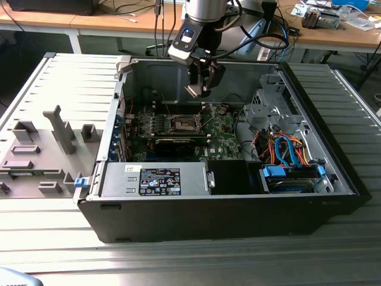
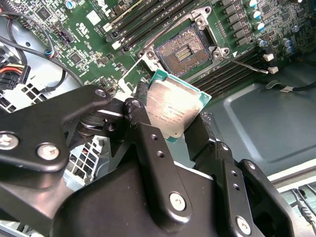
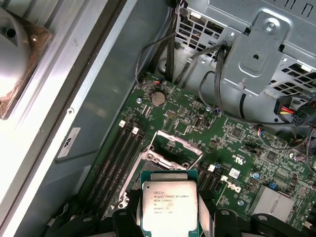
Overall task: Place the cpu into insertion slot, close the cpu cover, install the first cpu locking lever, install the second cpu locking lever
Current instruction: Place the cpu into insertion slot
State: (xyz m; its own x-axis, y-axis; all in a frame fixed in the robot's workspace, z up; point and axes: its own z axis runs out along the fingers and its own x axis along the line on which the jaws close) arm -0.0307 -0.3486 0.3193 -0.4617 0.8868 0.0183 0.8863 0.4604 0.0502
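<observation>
CPU (image 2: 174,109) is pinched by two opposite edges between the black fingers (image 2: 148,143) of the gripper (image 2: 170,121), its silvery lid showing in both wrist views. The jaws stand only as far apart as the chip is wide. In the exterior view the gripper (image 1: 199,89) hangs inside an open computer case (image 1: 208,208), well above the green motherboard (image 1: 220,134) and apart from it, with the chip tilted rather than level.

Below it the insertion slot (image 2: 183,52) lies bare, its dark field of contacts exposed inside a silvery rim. The CPU cover (image 3: 185,143) stands lifted off the slot on its hinge, and a thin wire locking lever (image 2: 247,65) lies swung out beside the slot, across the black memory slots (image 3: 123,148).

The case lies on its side on a ribbed metal table (image 1: 178,262). A labelled power supply (image 1: 161,179) fills its near edge, and orange and blue cables (image 1: 286,149) bunch by the drive bay on the exterior view's right. On the exterior view's left sits a grey fixture plate (image 1: 41,149) with upright holders. Behind the table run wooden desks (image 1: 119,21) — strewn with cables and small parts.
</observation>
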